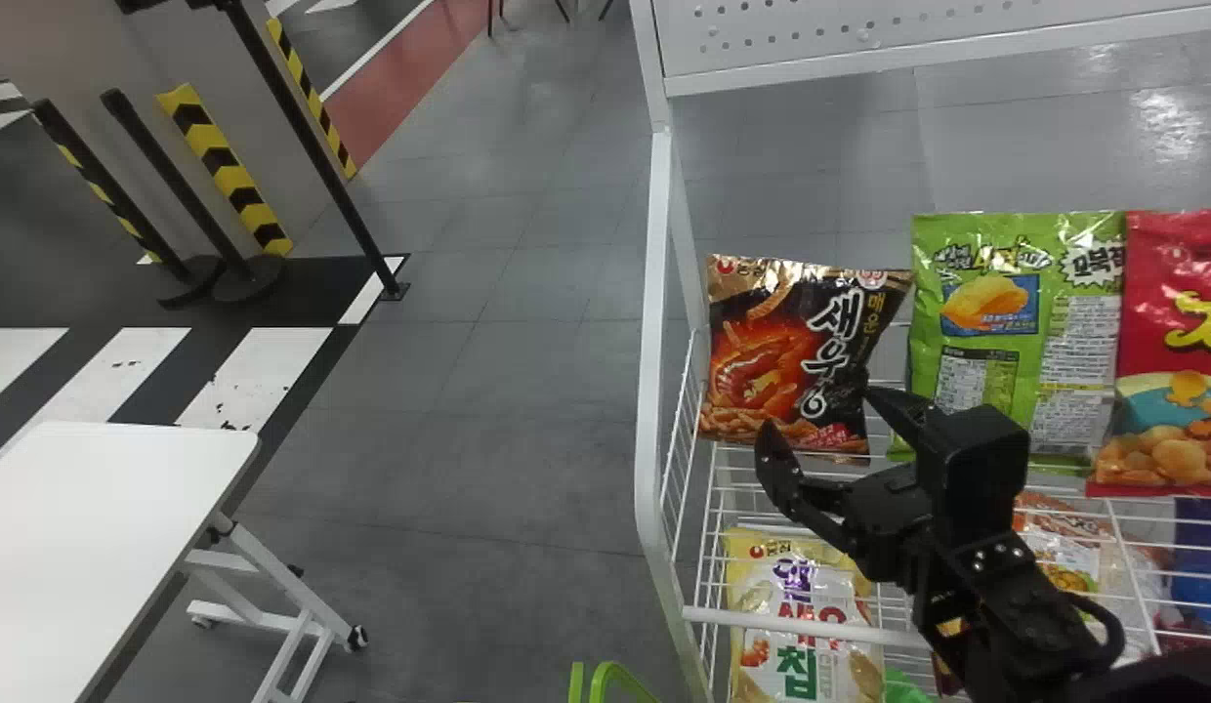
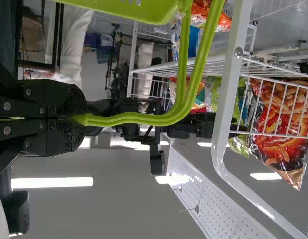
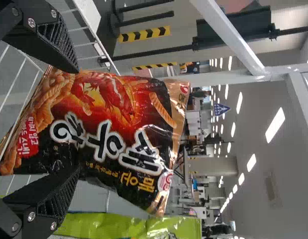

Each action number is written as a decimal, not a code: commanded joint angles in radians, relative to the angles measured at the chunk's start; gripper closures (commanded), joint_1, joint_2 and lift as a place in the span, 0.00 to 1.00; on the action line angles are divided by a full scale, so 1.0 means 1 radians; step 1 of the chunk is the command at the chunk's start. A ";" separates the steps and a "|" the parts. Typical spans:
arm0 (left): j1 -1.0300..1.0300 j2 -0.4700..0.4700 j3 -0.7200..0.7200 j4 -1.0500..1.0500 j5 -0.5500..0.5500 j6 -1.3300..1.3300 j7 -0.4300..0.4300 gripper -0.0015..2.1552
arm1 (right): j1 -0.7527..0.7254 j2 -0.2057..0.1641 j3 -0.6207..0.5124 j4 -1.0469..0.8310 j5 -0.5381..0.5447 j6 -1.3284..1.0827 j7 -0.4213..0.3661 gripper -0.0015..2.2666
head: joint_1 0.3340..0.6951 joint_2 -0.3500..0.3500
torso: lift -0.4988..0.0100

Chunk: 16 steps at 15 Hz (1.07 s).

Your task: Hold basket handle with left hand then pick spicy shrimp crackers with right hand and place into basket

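Right claw, black and two-fingered: opened wide, has hold of nothing; it sits in front of the lower part of the spicy shrimp crackers, a glossy black bag with orange-red print and a gold top edge. Right wrist view puts its tips by opposite side edges of the bag; contact, cannot tell. Crackers noted on the upper wire level of a white metal rack, at its left end, slightly tilted, outside the basket. Just to their right stands a shiny green bag with a yellow chip print, then a red bag with a blue band and snack print. On the level below lies a pale yellow and white bag. My left claw, also black, is closed on the bright green plastic handle of a bright green plastic basket; part of that handle appears at the bottom edge of the head view. Farther out: a white perforated panel beyond the wire levels; grey tiled floor left of the rack; a white-topped table on a wheeled white frame at far left; behind it, black posts and yellow-and-black chevron strips.
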 commanded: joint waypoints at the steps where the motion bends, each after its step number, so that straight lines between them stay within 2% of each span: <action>1: -0.002 0.002 0.000 0.000 0.000 0.001 -0.013 1.00 | -0.046 0.001 0.003 0.049 -0.025 0.002 -0.003 0.06 | 1.00 1.00 | 0.96; 10: -0.048 0.035 -0.035 0.040 -0.002 0.001 -0.013 1.00 | -0.164 0.001 0.032 0.186 -0.051 -0.035 0.000 0.06 | 1.00 1.00 | 0.96; 12: -0.052 0.035 -0.035 0.043 -0.002 0.001 -0.013 1.00 | -0.188 0.001 0.035 0.207 -0.045 -0.035 0.020 0.07 | 1.00 1.00 | 0.96; 13: -0.054 0.035 -0.037 0.044 -0.002 0.001 -0.013 1.00 | -0.199 0.001 0.049 0.215 -0.045 -0.035 0.031 0.14 | 1.00 1.00 | 0.96; 14: -0.054 0.035 -0.037 0.044 -0.002 0.001 -0.013 1.00 | -0.207 0.001 0.049 0.218 -0.044 -0.032 0.054 0.28 | 1.00 1.00 | 0.96; 15: -0.054 0.035 -0.035 0.046 -0.002 0.001 -0.013 1.00 | -0.208 0.001 0.051 0.218 -0.040 -0.029 0.068 0.49 | 1.00 1.00 | 0.96; 16: -0.054 0.036 -0.035 0.052 -0.002 0.001 -0.013 1.00 | -0.208 0.001 0.052 0.218 -0.047 -0.020 0.071 0.81 | 1.00 1.00 | 0.96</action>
